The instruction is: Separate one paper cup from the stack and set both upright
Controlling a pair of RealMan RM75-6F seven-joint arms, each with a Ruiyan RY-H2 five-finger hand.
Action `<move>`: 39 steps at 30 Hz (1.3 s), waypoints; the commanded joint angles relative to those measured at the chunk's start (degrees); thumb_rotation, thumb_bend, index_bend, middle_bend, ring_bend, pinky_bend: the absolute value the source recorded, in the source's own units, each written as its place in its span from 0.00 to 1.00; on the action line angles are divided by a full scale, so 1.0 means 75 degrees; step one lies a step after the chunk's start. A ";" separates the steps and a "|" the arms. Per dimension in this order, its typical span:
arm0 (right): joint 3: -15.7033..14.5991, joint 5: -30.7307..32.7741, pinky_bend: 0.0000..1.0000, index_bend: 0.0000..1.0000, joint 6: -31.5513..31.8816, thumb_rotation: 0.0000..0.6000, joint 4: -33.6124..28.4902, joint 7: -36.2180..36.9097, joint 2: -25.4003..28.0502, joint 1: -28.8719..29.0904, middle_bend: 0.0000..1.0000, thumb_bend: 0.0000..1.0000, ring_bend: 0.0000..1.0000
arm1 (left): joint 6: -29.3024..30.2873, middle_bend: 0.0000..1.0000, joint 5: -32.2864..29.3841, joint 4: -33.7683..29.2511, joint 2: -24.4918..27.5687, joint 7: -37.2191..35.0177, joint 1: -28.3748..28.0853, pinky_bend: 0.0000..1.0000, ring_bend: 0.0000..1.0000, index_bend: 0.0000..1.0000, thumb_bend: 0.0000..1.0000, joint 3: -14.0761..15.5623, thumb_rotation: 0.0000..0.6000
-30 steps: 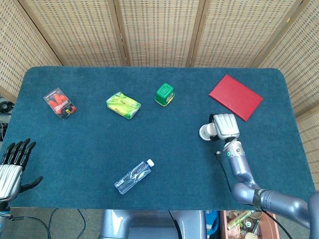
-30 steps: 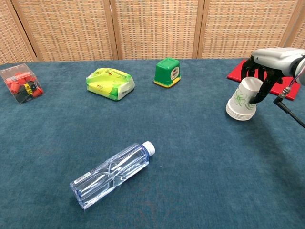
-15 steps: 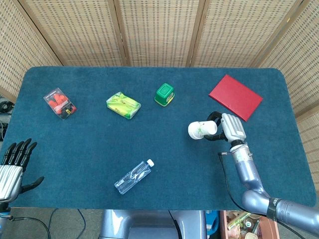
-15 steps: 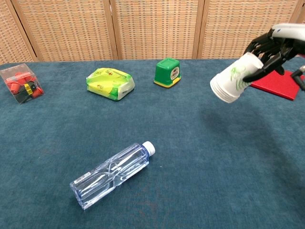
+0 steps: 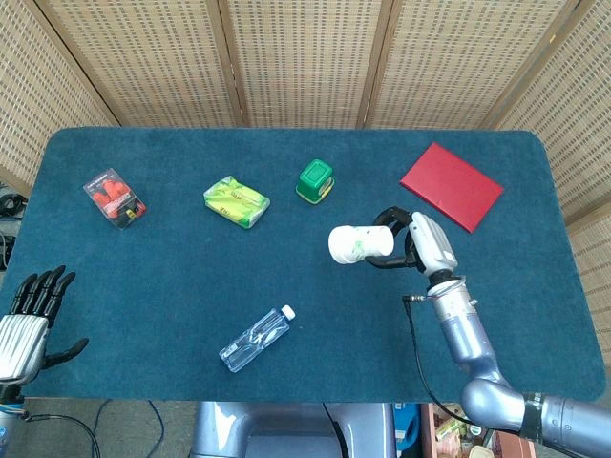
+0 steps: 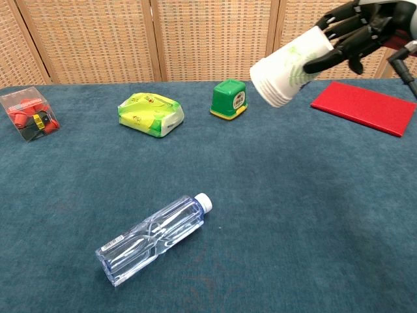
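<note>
Above the middle right of the table (image 5: pixel 172 191), the cup stack (image 5: pixel 358 244) is held on its side, well clear of the cloth, by the right hand (image 5: pixel 420 244), whose fingers (image 6: pixel 339 40) are wrapped round its closed end, rims pointing toward the robot's left. The left hand (image 5: pixel 27 315) waits spread and holding nothing at the near left corner, so it should probably be brought across and the outer rim pinched while the stack is kept level and steady. Compared with a second ago, the stack has been lifted off the table near the red book (image 5: pixel 451 185) and carried leftward toward the green box (image 5: pixel 315 180); the left hand has barely shifted.
</note>
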 commanded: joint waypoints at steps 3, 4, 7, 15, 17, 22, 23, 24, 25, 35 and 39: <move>0.0192 0.0276 0.77 0.78 0.0178 1.00 -0.0194 -0.0227 -0.0358 0.0405 0.65 0.33 0.53 | -0.0090 0.00 -0.0026 0.0083 -0.0050 -0.0116 -0.0053 0.00 0.00 0.00 0.20 0.0006 1.00; 0.0240 0.0355 0.77 0.78 0.0201 1.00 -0.0206 -0.0283 -0.0399 0.0488 0.65 0.33 0.53 | -0.0126 0.00 -0.0051 0.0104 -0.0064 -0.0147 -0.0067 0.00 0.00 0.00 0.20 0.0001 1.00; 0.0401 0.0604 0.77 0.78 0.0305 1.00 -0.0260 -0.0475 -0.0502 0.0751 0.65 0.33 0.53 | -0.0232 0.00 -0.0137 0.0182 -0.0118 -0.0286 -0.0118 0.00 0.00 0.00 0.19 -0.0028 1.00; 0.0590 0.1105 0.77 0.78 0.0306 1.00 -0.0244 -0.0630 -0.0528 0.1099 0.65 0.33 0.53 | -0.0562 0.00 -0.0386 -0.0141 -0.0228 -0.1908 -0.0415 0.00 0.00 0.00 0.20 -0.0290 1.00; 0.0622 0.1165 0.77 0.78 0.0295 1.00 -0.0227 -0.0619 -0.0497 0.1139 0.65 0.33 0.53 | -0.0744 0.00 -0.0362 -0.0357 -0.0236 -0.2823 -0.0594 0.00 0.00 0.00 0.20 -0.0361 1.00; 0.0720 0.1306 0.77 0.78 0.0268 1.00 -0.0244 -0.0531 -0.0394 0.1184 0.65 0.33 0.53 | -0.1244 0.00 -0.0351 -0.0695 -0.0257 -0.4321 -0.1044 0.00 0.00 0.00 0.20 -0.0518 1.00; 0.0769 0.1356 0.77 0.78 0.0262 1.00 -0.0259 -0.0497 -0.0359 0.1199 0.65 0.33 0.53 | -0.1455 0.00 -0.0405 -0.0826 -0.0306 -0.4719 -0.1219 0.00 0.00 0.00 0.20 -0.0601 1.00; 0.0798 0.1400 0.77 0.78 0.0248 1.00 -0.0275 -0.0486 -0.0326 0.1213 0.65 0.33 0.53 | -0.1574 0.00 -0.0441 -0.0874 -0.0325 -0.4911 -0.1315 0.00 0.00 0.00 0.20 -0.0644 1.00; 0.0824 0.1432 0.77 0.78 0.0240 1.00 -0.0295 -0.0480 -0.0291 0.1228 0.65 0.33 0.53 | -0.1684 0.00 -0.0476 -0.0905 -0.0345 -0.5054 -0.1399 0.00 0.00 0.00 0.20 -0.0676 1.00; 0.1031 0.1653 0.77 0.78 0.0378 1.00 -0.0508 -0.0586 -0.0022 0.1451 0.65 0.33 0.53 | -0.2408 0.00 -0.1010 -0.0877 -0.0917 -0.5693 -0.2097 0.00 0.00 0.04 0.20 -0.1138 1.00; 0.0969 0.1762 0.77 0.78 0.0405 1.00 -0.0488 -0.0620 -0.0036 0.1533 0.65 0.33 0.53 | -0.2626 0.00 -0.1221 -0.0797 -0.1287 -0.6549 -0.2332 0.00 0.00 0.11 0.20 -0.1339 1.00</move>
